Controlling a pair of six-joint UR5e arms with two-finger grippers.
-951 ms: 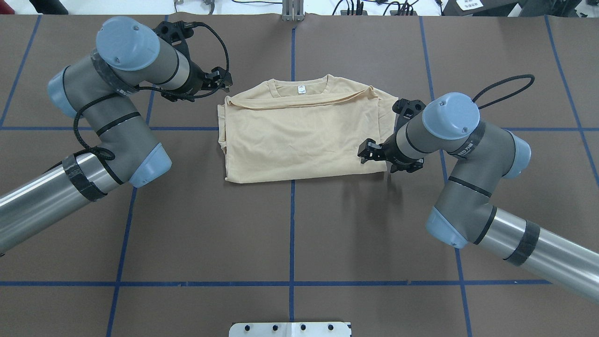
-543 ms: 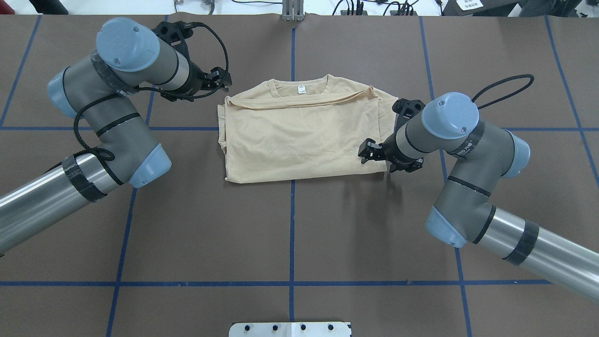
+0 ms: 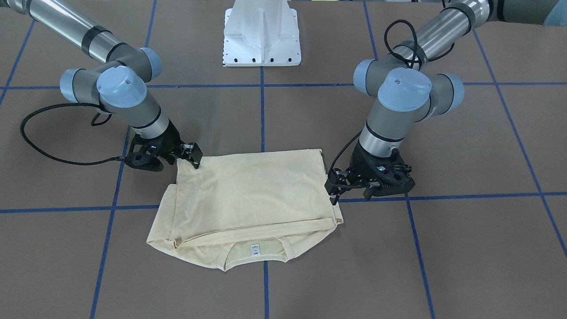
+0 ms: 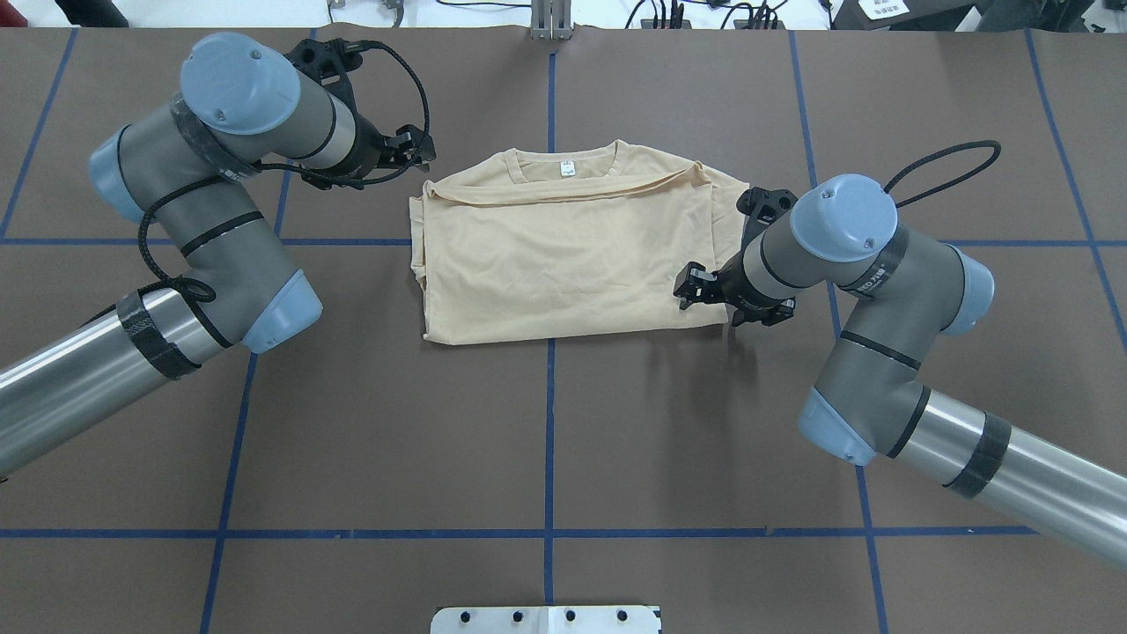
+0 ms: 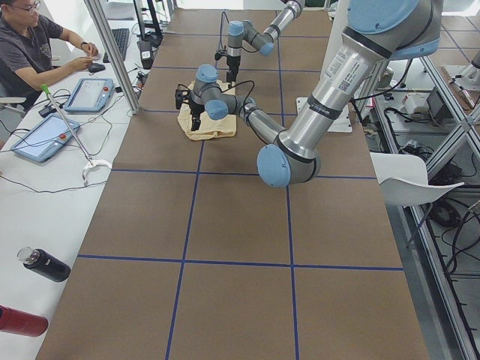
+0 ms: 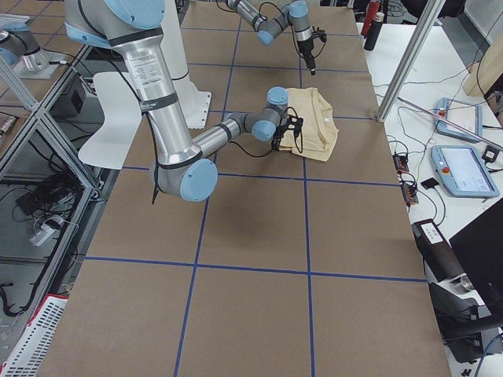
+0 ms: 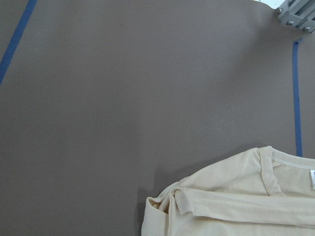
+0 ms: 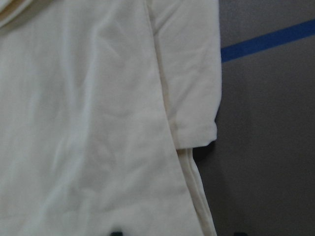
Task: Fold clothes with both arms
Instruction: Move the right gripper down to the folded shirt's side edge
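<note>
Bright, even light (right-wrist view soft).

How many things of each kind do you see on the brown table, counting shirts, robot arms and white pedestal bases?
shirt: 1
robot arms: 2, the left arm and the right arm
white pedestal base: 1
Total: 4

Brown table (image 4: pixel 396 440) (blue tape (image 4: pixel 396 533) grid), white pedestal (image 3: pixel 261 35), seated person (image 5: pixel 30 45), black bottle (image 5: pixel 45 265)
</note>
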